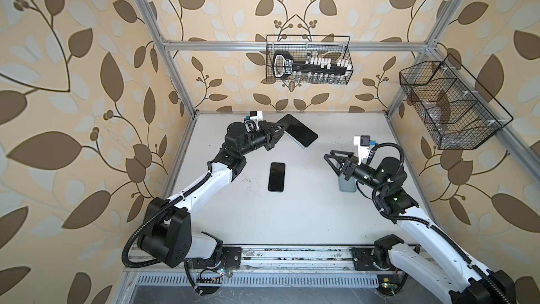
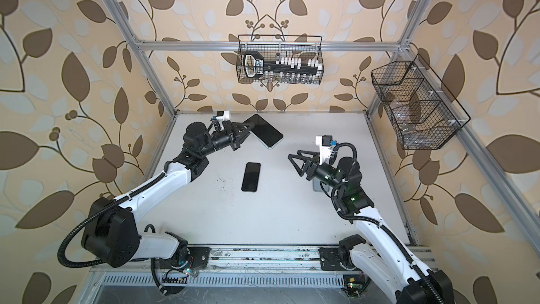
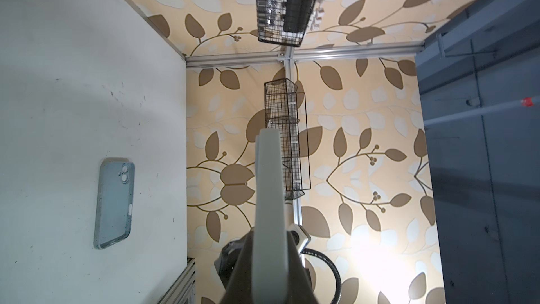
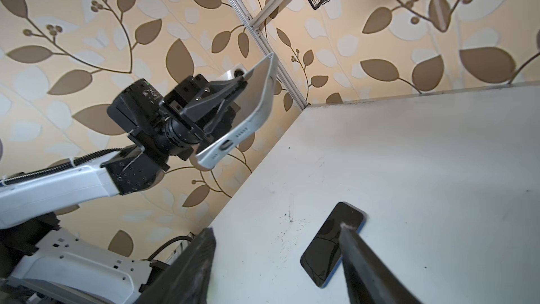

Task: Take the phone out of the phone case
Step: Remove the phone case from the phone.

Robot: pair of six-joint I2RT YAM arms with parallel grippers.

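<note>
Top views: phone case (image 1: 346, 187) half-hidden.

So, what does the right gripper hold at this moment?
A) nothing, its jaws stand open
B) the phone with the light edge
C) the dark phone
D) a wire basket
A: the right gripper is open and empty above the table, the dark phone lies flat there, and the light-edged phone is clamped in the left gripper.

A lab test cell: aluminium frame (image 1: 219, 45) holding leaf-wallpaper panels (image 1: 87, 83).
</note>
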